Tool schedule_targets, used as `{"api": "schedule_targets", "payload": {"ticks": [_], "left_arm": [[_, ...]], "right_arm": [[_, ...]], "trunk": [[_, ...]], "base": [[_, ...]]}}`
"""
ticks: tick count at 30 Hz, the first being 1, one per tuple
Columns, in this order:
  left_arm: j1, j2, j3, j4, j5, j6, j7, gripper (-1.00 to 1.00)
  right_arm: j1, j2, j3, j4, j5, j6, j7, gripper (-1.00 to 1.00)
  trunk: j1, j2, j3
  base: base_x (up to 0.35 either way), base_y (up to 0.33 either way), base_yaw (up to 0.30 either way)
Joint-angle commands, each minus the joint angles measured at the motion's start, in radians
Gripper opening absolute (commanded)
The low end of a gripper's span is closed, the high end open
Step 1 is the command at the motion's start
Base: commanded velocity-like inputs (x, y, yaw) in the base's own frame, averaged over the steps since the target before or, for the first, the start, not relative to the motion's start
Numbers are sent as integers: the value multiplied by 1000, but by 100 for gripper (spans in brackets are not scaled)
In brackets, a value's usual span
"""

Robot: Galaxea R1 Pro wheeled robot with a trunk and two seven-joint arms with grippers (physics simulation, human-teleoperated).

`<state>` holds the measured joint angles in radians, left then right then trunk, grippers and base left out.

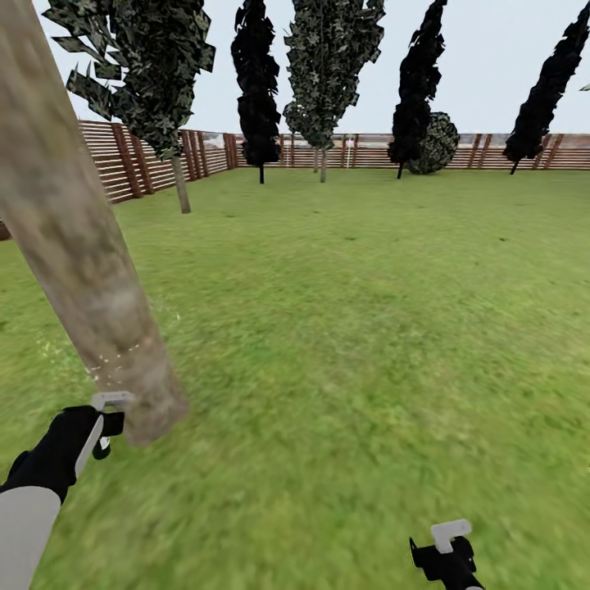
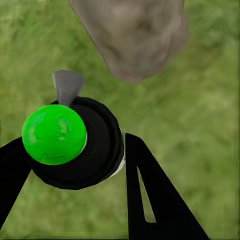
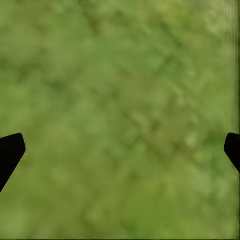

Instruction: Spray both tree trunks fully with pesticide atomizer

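Right gripper [image 1: 447, 545] is sitting at the bottom right of the head frame, and on its wrist cam I'm seeing the two black tips way out at the edges over plain grass [image 3: 120, 115], so those jaws are hanging released. Left gripper [image 1: 102, 426] is at the lower left, and I'm gripping the pesticide atomizer [image 2: 80, 142] with it: the wrist cam is showing the black bottle clamped between the fingers [image 2: 150, 195], its top glowing bright green there, grey nozzle poking toward the trunk. The near tree trunk [image 1: 78, 238] is leaning up the left side, its base just beside that hand. Further back I'm getting the second pale-trunked tree [image 1: 182, 184], then the wooden fence [image 1: 123, 160] and dark conifers [image 1: 258, 90] along the top.
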<state>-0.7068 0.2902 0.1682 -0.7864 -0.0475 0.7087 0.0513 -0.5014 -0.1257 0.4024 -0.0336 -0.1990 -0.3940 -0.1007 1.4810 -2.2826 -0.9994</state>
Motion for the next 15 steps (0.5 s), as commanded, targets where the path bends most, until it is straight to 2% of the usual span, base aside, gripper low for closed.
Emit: {"api": "schedule_targets", "payload": {"ticks": [1, 3, 6, 9, 11, 13, 15], "left_arm": [[1, 1, 0, 74, -5, -27, 19, -100], [0, 6, 3, 181, -4, -142, 24, -100], [0, 10, 5, 273, 1, -213, 25, -100], [0, 12, 11, 282, 4, -232, 25, -100], [0, 11, 28, 284, 5, -254, 25, -100], [0, 9, 33, 290, 5, -312, 26, -100], [0, 8, 34, 293, 5, -329, 27, -100]], "right_arm": [[0, 0, 9, 0, -8, -2, -2, 100], [0, 0, 9, 0, -8, -2, -2, 100], [0, 0, 9, 0, -8, -2, -2, 100], [0, 0, 9, 0, -8, -2, -2, 100], [0, 1, 9, 0, -8, -2, -2, 100], [0, 0, 9, 0, -9, -2, -2, 100], [0, 0, 9, -1, -10, -2, -2, 100]], "trunk": [[0, 0, -1], [0, 0, -1], [0, 0, -1], [0, 0, -1], [0, 0, -1], [0, 0, -1], [0, 0, -1]], "base": [[179, -170, 0], [153, -103, 0], [44, -23, 0], [3, -2, 0], [0, 0, 37], [0, 0, 212], [3, 0, 260]]}}
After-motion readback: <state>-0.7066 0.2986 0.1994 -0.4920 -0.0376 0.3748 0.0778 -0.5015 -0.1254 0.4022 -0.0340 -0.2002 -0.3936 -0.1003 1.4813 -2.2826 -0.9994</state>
